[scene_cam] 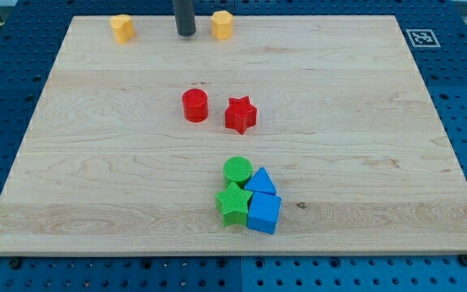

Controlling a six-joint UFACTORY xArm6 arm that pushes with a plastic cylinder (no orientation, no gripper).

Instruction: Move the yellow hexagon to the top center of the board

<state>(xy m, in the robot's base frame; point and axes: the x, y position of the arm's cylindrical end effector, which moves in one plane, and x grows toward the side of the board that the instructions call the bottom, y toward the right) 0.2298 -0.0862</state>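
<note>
The yellow hexagon sits near the view's top edge of the wooden board, just left of centre. My tip is a dark rod end touching down just left of the hexagon, with a small gap between them. A second yellow block, its shape unclear, sits further to the view's left along the top edge. The tip stands between the two yellow blocks.
A red cylinder and a red star sit mid-board. A cluster lies lower centre: green cylinder, green star, blue triangle, blue cube. A marker tag is at the top right.
</note>
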